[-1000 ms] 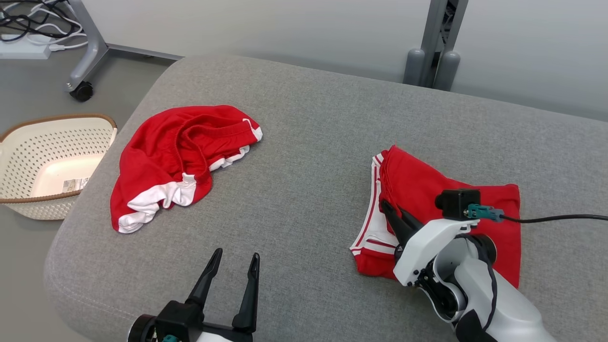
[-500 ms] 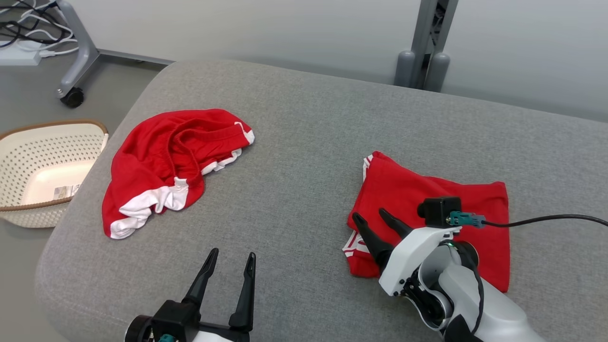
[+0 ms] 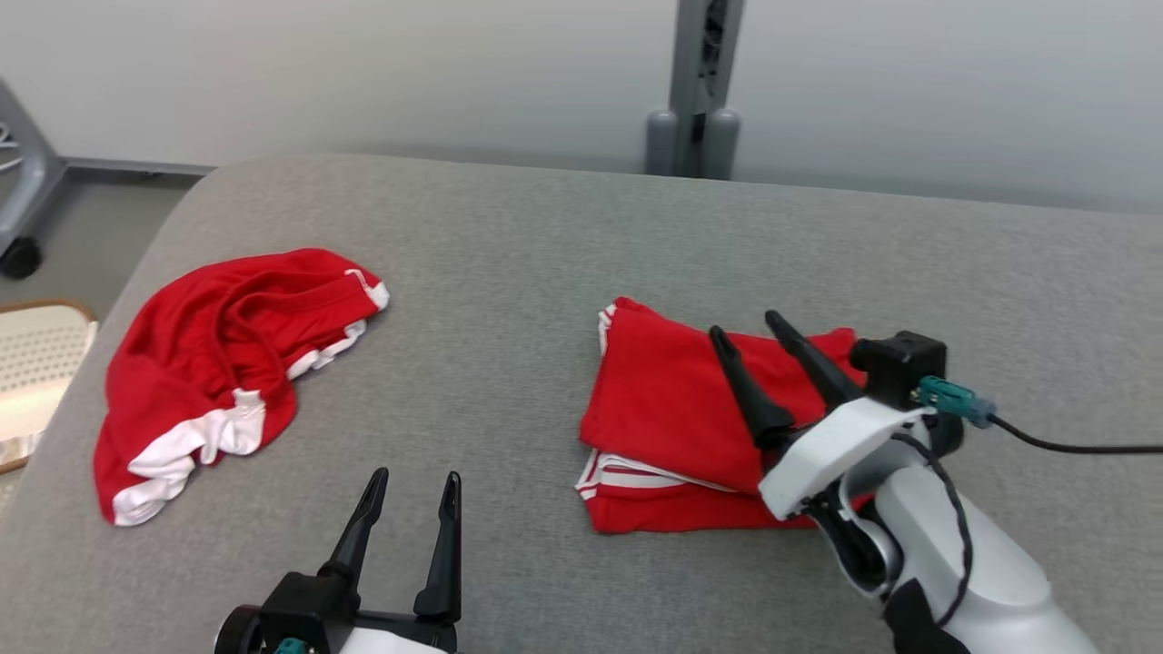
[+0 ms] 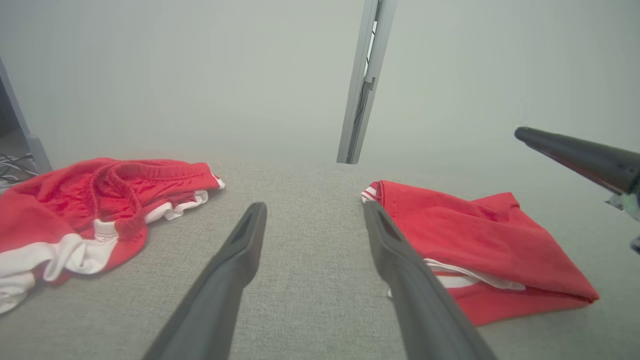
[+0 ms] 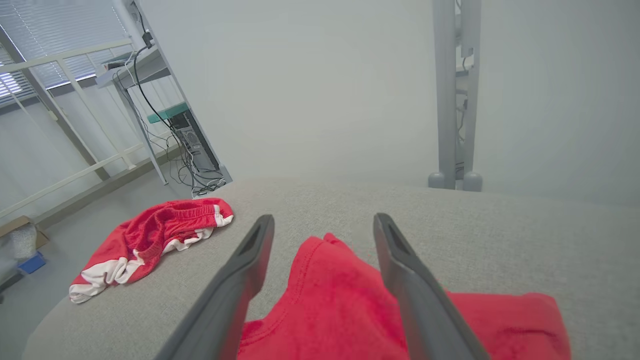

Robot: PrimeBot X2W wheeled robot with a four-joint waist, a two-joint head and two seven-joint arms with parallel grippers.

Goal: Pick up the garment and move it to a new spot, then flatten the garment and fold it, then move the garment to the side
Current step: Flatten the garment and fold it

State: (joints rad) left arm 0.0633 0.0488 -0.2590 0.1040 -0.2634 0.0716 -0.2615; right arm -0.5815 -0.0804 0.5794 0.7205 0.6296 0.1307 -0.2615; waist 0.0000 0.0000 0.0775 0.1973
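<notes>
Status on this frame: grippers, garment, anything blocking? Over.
Both open: left gripper idle, empty; right gripper over folded red garment, not gripping. Second, crumpled red garment lies left, apart. Nothing in the way.

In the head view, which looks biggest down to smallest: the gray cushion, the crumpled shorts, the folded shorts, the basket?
1. cushion, by far the largest.
2. crumpled shorts and folded shorts: about alike, and the arm hides part of the folded pair.
3. basket: smallest, though the picture's edge cuts it off.
</notes>
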